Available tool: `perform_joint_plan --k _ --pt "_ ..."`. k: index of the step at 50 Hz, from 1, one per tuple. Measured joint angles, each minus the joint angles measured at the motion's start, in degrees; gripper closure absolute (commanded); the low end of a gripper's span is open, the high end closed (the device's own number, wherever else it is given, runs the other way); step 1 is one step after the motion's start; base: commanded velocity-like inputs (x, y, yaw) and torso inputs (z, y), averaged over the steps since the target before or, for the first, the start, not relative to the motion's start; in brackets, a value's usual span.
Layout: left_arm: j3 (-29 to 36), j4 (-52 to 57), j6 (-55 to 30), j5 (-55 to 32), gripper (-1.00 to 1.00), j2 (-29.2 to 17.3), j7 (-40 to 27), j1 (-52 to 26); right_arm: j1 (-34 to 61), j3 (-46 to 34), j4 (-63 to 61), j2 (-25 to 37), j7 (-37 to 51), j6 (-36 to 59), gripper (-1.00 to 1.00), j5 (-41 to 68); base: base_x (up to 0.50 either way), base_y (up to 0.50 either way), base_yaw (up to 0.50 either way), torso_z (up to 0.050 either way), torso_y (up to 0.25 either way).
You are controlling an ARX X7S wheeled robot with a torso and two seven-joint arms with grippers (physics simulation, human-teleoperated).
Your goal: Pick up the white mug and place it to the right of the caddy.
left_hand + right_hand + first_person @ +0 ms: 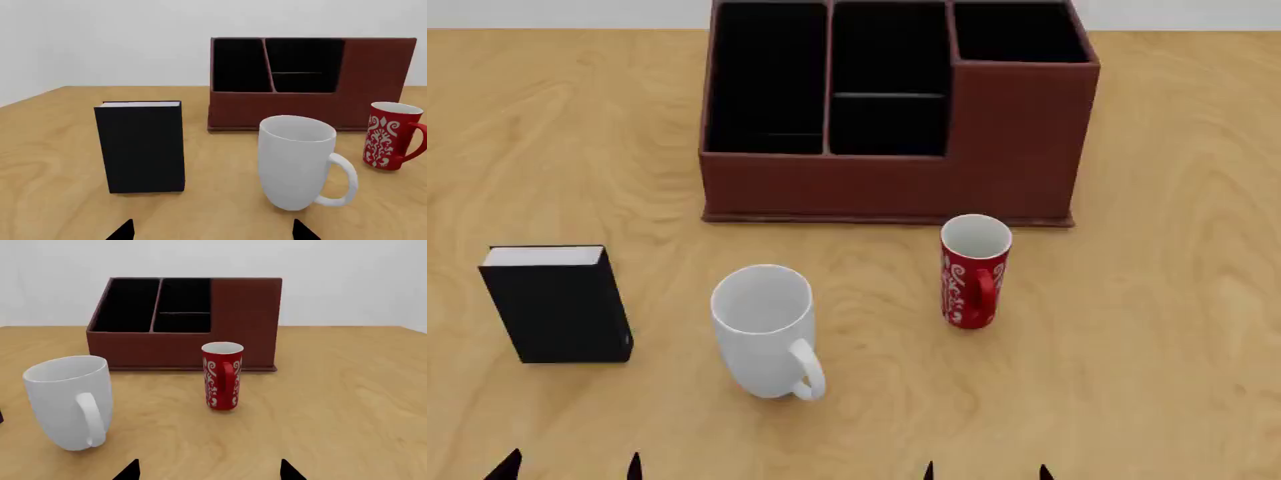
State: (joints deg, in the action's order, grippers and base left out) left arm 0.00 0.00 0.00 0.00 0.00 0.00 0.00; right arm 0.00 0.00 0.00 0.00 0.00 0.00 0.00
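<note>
The white mug (766, 330) stood upright on the bench (1174, 330), its long axis vertical and its loop handle turned back toward the robot, ahead of both grippers and untouched. From the left gripper (571, 467) it lay forward and off toward the robot's right; from the right gripper (985, 471) it lay forward and off toward the left, so the mug sat roughly between the two, with neither arm clearly nearer. Only the dark fingertips showed at the edge of each view, set well apart and holding nothing. Beyond the mug rose the caddy (888, 190), with a red mug (974, 272) close before its taller corner section and a black book (557, 303) standing ahead of the left jaws. The bare bench to the caddy's right lay on the right arm's side, which arguably favoured that arm for the carry.
</note>
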Motion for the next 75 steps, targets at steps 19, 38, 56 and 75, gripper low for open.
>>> perform_joint_plan --k 19,38,56,75 --pt "2.7 0.2 0.9 -1.3 -1.00 -2.1 -2.6 0.1 0.0 -2.0 -1.1 2.3 2.7 1.5 -1.00 1.4 0.00 0.00 0.00 0.000 0.000" --pt "4.0 23.8 -14.6 0.4 -1.00 -6.7 -4.5 -6.0 5.8 -2.0 -21.8 7.0 4.3 15.1 -1.00 2.7 0.00 0.00 0.00 0.000 0.000" --pt "4.8 42.2 -32.5 3.3 -1.00 -10.4 -4.2 -21.2 21.0 0.0 -38.3 10.5 3.8 31.5 -1.00 5.9 0.00 0.00 0.00 0.000 0.000" --pt "3.9 48.3 -40.0 4.1 -1.00 -11.8 -4.9 -28.5 26.5 2.5 -42.9 12.0 4.0 37.1 -1.00 8.5 0.00 0.00 0.00 0.000 0.000"
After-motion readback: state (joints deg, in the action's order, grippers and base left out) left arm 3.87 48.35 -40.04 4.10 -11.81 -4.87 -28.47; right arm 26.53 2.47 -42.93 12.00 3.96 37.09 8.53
